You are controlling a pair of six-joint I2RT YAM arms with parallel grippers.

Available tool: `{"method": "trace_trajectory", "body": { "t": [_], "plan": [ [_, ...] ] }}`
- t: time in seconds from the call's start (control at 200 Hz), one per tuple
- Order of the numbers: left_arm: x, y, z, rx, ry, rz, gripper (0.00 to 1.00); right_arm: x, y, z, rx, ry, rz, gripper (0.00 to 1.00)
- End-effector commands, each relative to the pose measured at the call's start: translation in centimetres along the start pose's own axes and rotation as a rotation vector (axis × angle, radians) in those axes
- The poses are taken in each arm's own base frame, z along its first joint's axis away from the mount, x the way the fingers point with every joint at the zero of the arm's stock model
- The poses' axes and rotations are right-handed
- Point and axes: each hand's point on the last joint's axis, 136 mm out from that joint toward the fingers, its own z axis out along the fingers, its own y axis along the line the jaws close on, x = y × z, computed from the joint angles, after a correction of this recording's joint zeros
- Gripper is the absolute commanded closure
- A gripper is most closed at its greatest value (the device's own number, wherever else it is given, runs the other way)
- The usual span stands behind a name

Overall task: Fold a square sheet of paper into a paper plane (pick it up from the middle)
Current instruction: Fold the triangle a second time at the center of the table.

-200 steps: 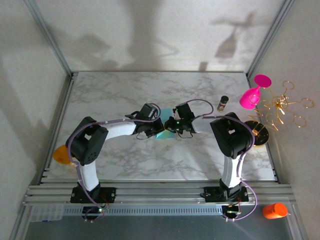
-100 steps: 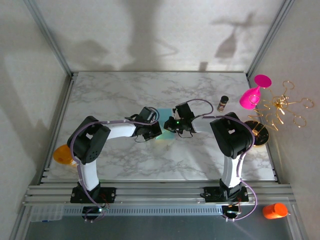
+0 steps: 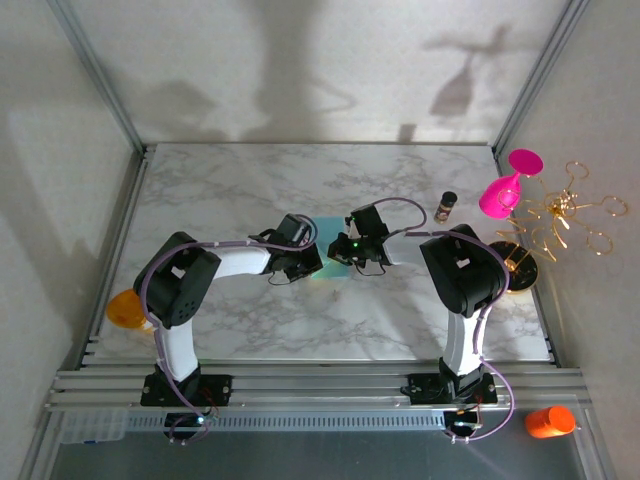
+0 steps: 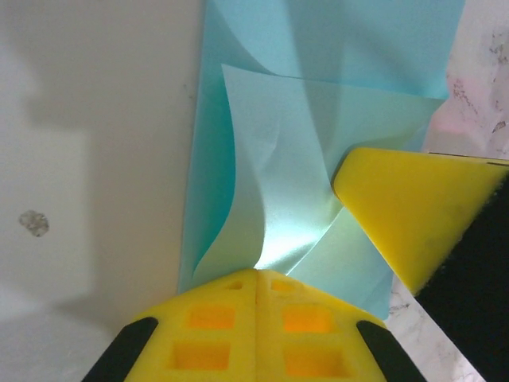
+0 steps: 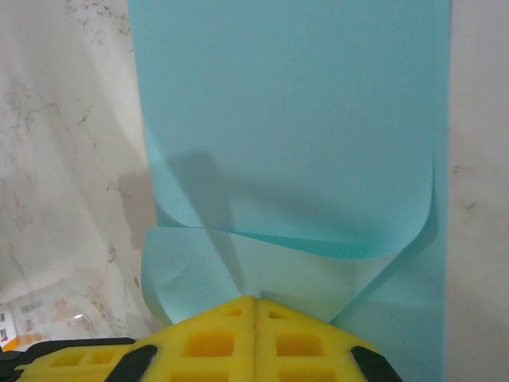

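The square sheet of paper is teal-blue and lies mid-table between my two grippers, partly hidden under them. In the left wrist view the sheet has a flap curled up, and its lower edge runs into the tip of my left gripper, which is shut on it. One yellow finger of the right gripper presses in from the right. In the right wrist view a curled layer of the sheet bows over a paler layer, and my right gripper is shut on its near edge. From above, the left gripper and right gripper nearly touch.
A small dark bottle stands right of the grippers. A pink goblet hangs on a gold wire rack at the right edge. An orange object sits off the left edge, and an orange cup is at the near right.
The left gripper has shifted slightly left and closed the last bit. Less of the teal paper shows below the grippers than a second ago. The right arm has held still.
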Motion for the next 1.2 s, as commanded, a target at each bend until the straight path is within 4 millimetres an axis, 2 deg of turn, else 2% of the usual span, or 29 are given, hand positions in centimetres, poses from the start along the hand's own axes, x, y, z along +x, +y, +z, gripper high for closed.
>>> {"method": "trace_trajectory", "body": {
  "t": [0.0,0.065,0.2,0.285,0.591,1.197],
  "plan": [
    [0.7,2.5,-0.2,-0.077,0.015,-0.003,0.95,3.4,-6.3,0.9,0.223,0.092,0.087,1.0],
    [0.4,1.6,-0.8,-0.054,0.007,0.005,0.95,3.4,-6.3,0.9,0.221,0.092,0.086,1.0],
    [-0.7,-2.4,-2.2,0.061,-0.014,0.035,0.94,3.4,-6.3,0.9,0.221,0.092,0.085,1.0],
    [-0.9,-3.4,-2.3,0.093,-0.017,0.044,0.94,3.5,-6.4,0.9,0.222,0.095,0.087,1.0],
    [0.1,-1.1,-0.3,0.036,0.023,0.032,0.94,3.7,-6.5,1.0,0.223,0.102,0.089,1.0],
    [0.8,4.2,-0.1,-0.069,0.03,0.008,0.95,3.8,-6.9,1.2,0.236,0.109,0.092,1.0]
  ]
}}
